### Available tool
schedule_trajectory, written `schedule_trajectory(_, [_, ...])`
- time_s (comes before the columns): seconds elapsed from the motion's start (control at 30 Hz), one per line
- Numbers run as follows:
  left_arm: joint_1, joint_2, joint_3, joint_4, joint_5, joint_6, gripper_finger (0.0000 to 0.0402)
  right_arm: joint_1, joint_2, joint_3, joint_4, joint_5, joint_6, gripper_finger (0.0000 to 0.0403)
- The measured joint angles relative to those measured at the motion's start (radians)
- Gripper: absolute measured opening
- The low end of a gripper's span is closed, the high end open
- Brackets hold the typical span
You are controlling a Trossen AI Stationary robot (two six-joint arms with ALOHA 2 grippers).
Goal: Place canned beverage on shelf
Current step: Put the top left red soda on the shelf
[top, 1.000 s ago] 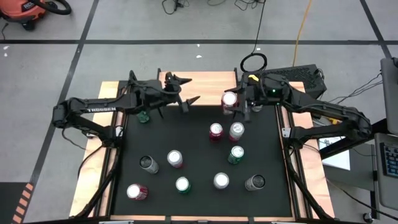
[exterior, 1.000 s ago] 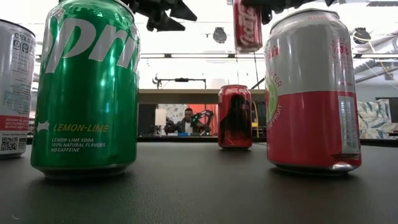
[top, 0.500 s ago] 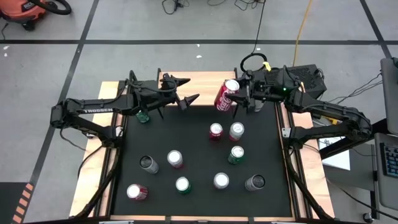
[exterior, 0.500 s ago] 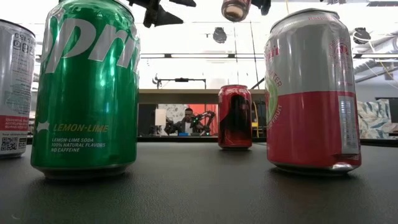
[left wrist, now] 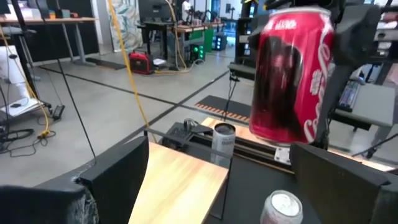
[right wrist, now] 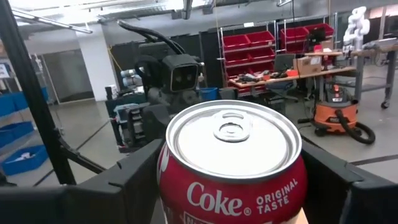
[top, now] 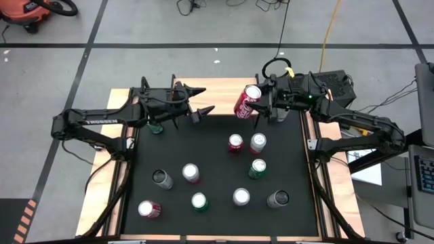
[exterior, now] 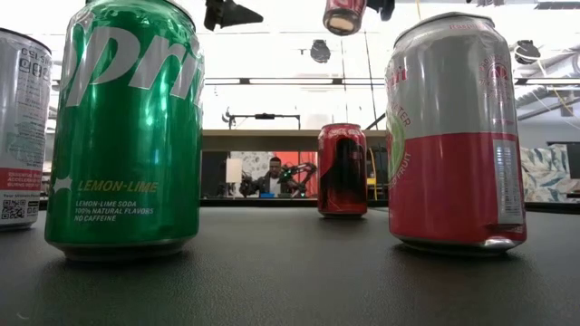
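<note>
A red Coke can (top: 247, 102) hangs tilted above the right end of the shelf (top: 220, 88), a light wood plank at the table's far edge, with my right gripper (top: 252, 106) shut on it. The can also shows in the left wrist view (left wrist: 289, 74) and at the top of the low view (exterior: 344, 13). My left gripper (top: 207, 99) stands open and level a little to the can's left, above the shelf, holding nothing. My right gripper pinches the Coke can's side wall (right wrist: 166, 180) between its two fingers (right wrist: 121, 183), one on each side of the body. The fingers come tipped upward from the table's right. The can is lifted clear and tilted, its top (right wrist: 231, 134) leaning back toward the wrist.
Several cans stand upright on the black table top (top: 210, 156), among them a red one (top: 235, 141), a pink one (top: 258, 142) and a green one (top: 256, 168). Another green can (top: 156, 127) stands under my left arm. Wooden rails (top: 112, 176) line the sides. A person (exterior: 275, 177) sits far behind.
My right gripper has risen a little and tipped upward with a roll, so the Coke can went from upright to tilted, its top leaning back toward the wrist. My left gripper has drawn slightly toward the table's left and up, and has rolled.
</note>
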Motion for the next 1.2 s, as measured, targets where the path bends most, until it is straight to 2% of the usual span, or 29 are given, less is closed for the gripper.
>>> schedule_trajectory(0.2, [0.0,-0.002,0.0,-0.01,-0.017,-0.001,0.0389,-0.076,0.0,0.0,0.0,-0.071,-0.001,0.0274])
schedule_trajectory(0.5, [-0.002,-0.002,0.0,-0.062,-0.018,-0.007,0.0389,-0.235,0.0,0.0,0.0,-0.299,0.056,0.0274])
schedule_trajectory(0.73, [-0.002,-0.002,0.0,-0.093,-0.019,-0.133,0.0389,-0.303,0.011,0.012,-0.008,-0.375,0.053,0.0274])
schedule_trajectory(0.87, [-0.002,-0.002,0.0,-0.119,-0.019,-0.181,0.0389,-0.327,0.061,0.076,-0.027,-0.397,0.021,0.0274])
schedule_trajectory(1.2, [-0.002,-0.002,0.0,-0.122,-0.019,-0.18,0.0389,-0.379,0.271,0.323,-0.168,-0.423,-0.107,0.0274])
